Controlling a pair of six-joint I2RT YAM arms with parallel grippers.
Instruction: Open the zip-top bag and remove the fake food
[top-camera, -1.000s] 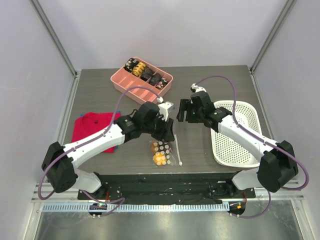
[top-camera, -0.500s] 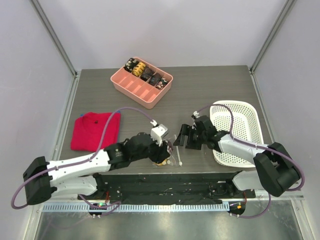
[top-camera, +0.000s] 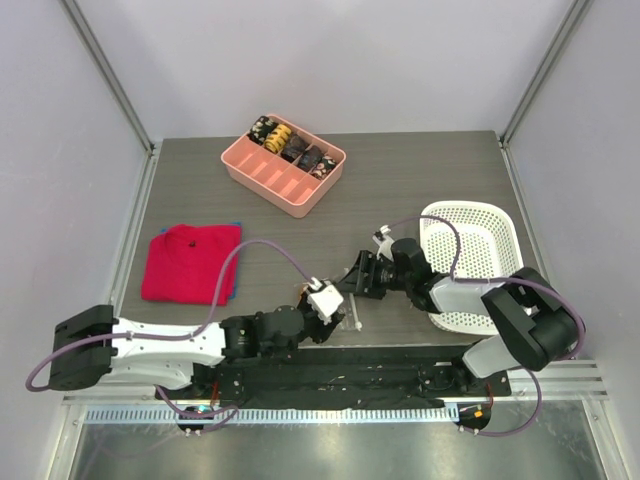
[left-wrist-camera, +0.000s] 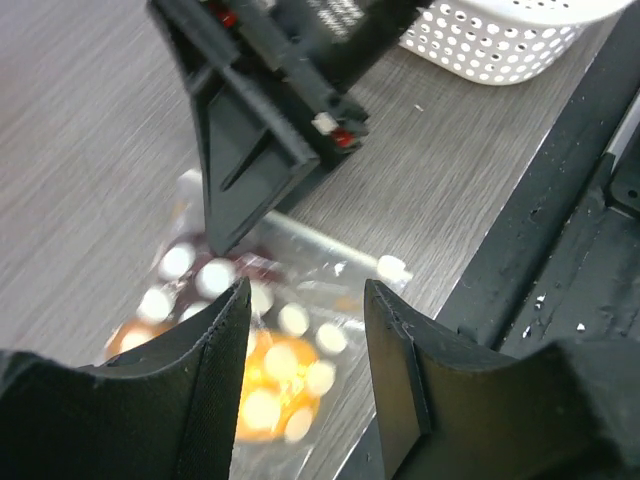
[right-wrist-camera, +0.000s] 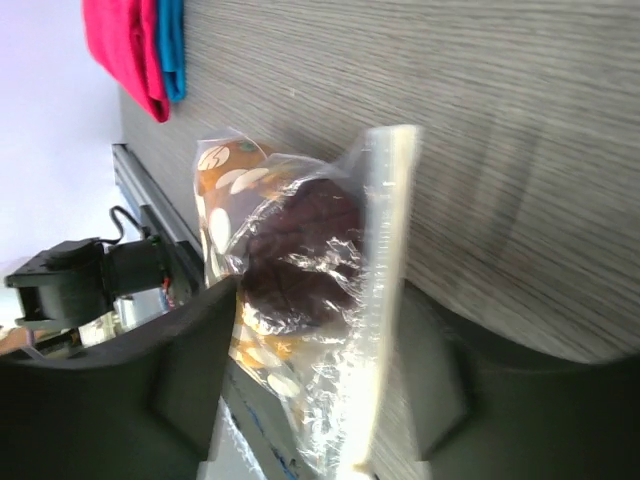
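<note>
The grey tabletop carries the bag near its front edge, where both arms meet low over one spot. The left claw hangs with its fingers apart and nothing clamped, and the bag lies directly beneath that gap. The right claw is also spread. It straddles the bag from the opposite side, one finger on each flank, and from the left wrist view one of its tips rests at the bag's far end.

Inside the plastic, the dark red piece sits midway between the right claw's fingers, while the orange piece lies under the left claw's fingertips.

The zip strip runs lengthwise, parallel to the right claw's fingers and close against one of them; to the left claw it lies crosswise, just beyond its fingertips. By that lie, the right claw appears better placed to pinch the strip, and the left to pin the body.
</note>
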